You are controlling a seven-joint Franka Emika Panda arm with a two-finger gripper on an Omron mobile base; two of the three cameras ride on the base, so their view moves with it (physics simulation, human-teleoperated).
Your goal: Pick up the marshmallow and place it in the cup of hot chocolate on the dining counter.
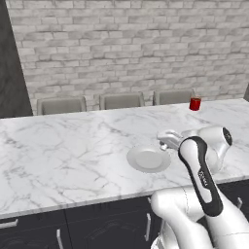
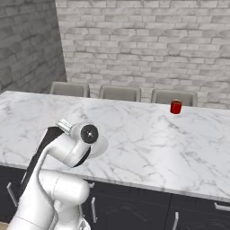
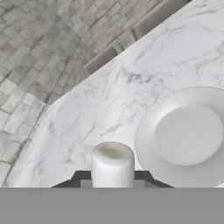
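In the hand view, the marshmallow [image 3: 112, 162] is seen standing upright at about 6 o'clock, clamped between the two dark fingertips of the gripper [image 3: 112, 178], whose jaws are closed against its lower sides. It is held clear above the dining counter [image 3: 131, 87], with the grey plate [image 3: 148, 144] lying at about 3 o'clock from it.

In the left base view, the plate [image 1: 141, 163] rests near the front edge of the counter [image 1: 63, 146], and the gripper [image 1: 165, 141] is poised just beside its rim at about 2 o'clock. The cup of hot chocolate [image 1: 195, 103] stands well apart, at about 1 o'clock, near the far edge. In the right base view the cup [image 2: 175, 107] is found between 2 and 3 o'clock, far from the arm.

The marshmallow is judged to be very light, soft and springy, so little force should be needed; too hard a squeeze would likely deform it, and its smooth round sides could slip. A hold across the middle of its sides, as now taken, is judged best. The small cup mouth will call for careful centring.
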